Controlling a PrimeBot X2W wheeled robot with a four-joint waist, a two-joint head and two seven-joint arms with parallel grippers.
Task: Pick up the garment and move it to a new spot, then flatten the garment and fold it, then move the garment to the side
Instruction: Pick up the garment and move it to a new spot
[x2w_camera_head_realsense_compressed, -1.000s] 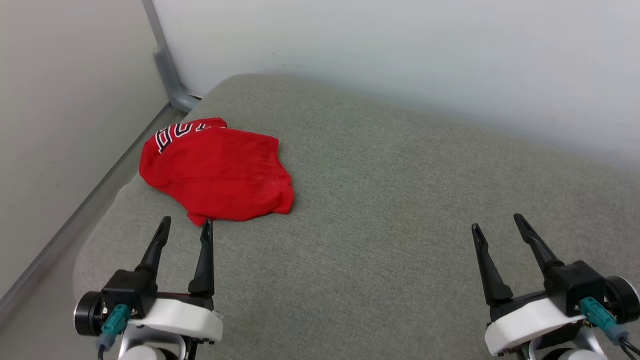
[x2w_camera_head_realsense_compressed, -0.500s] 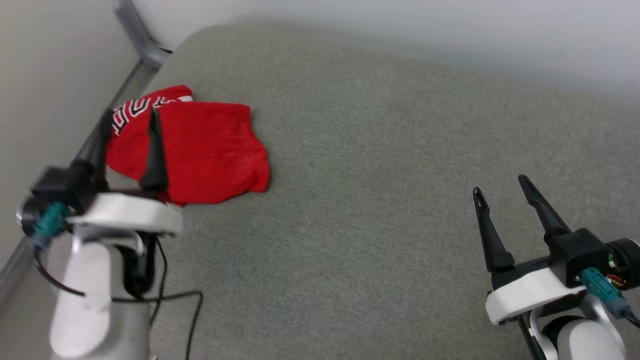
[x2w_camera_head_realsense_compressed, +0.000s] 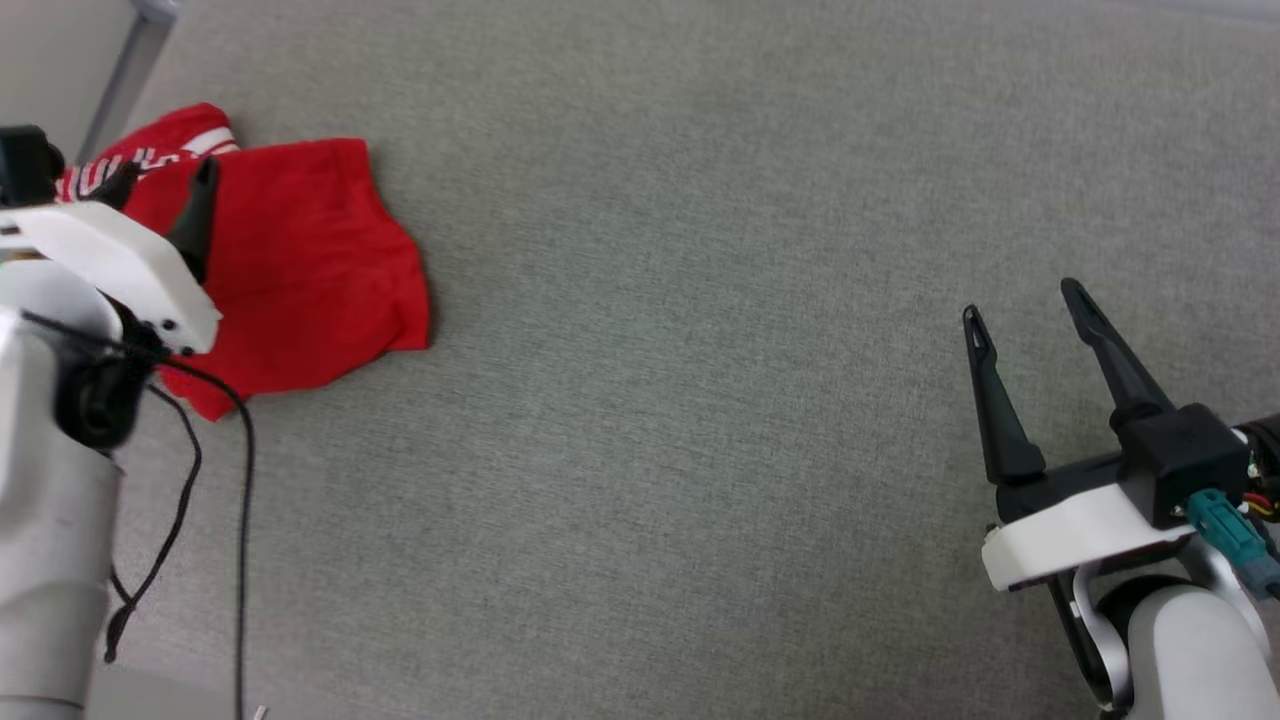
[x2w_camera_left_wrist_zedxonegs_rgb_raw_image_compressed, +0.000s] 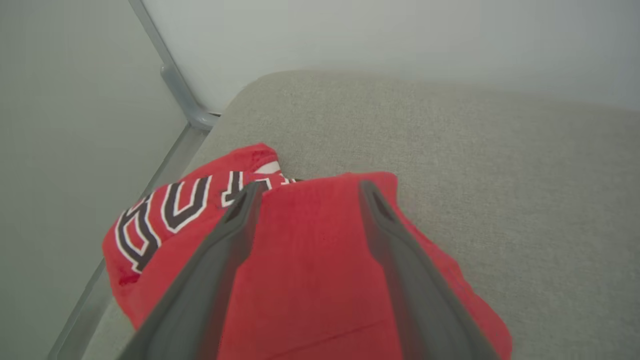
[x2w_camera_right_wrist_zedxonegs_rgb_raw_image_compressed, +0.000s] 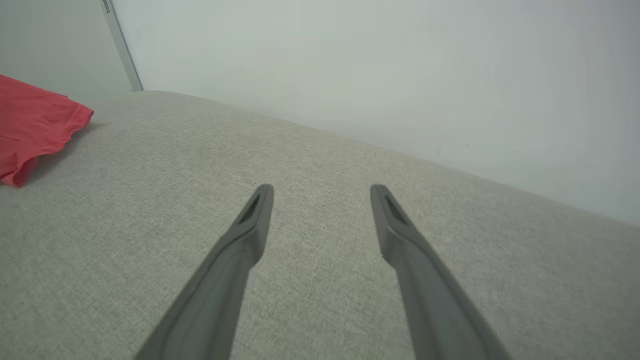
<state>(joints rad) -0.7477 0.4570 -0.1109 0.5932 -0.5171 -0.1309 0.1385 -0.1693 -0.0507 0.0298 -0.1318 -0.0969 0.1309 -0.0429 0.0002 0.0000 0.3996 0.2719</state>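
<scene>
At the left edge of the head view, the left gripper (x2w_camera_head_realsense_compressed: 165, 178) hangs over the garment (x2w_camera_head_realsense_compressed: 300, 260) with its two dark fingers spread wide. Whether they touch the cloth cannot be told. A black cable (x2w_camera_head_realsense_compressed: 240, 480) dangles below its wrist. The crumpled red jersey lies in the upper left of the frame on the grey fabric cushion (x2w_camera_head_realsense_compressed: 700, 400), its black-and-white lettering (x2w_camera_left_wrist_zedxonegs_rgb_raw_image_compressed: 170, 210) toward the metal post (x2w_camera_head_realsense_compressed: 135, 50). At the lower right, well apart from the jersey, the right gripper (x2w_camera_head_realsense_compressed: 1022, 302) hovers with its jaws wide apart over bare cushion.

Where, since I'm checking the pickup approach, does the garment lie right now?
In the head view the garment lies bunched at the upper left of the grey cushion, near the metal rail, with the open left gripper over it.
</scene>
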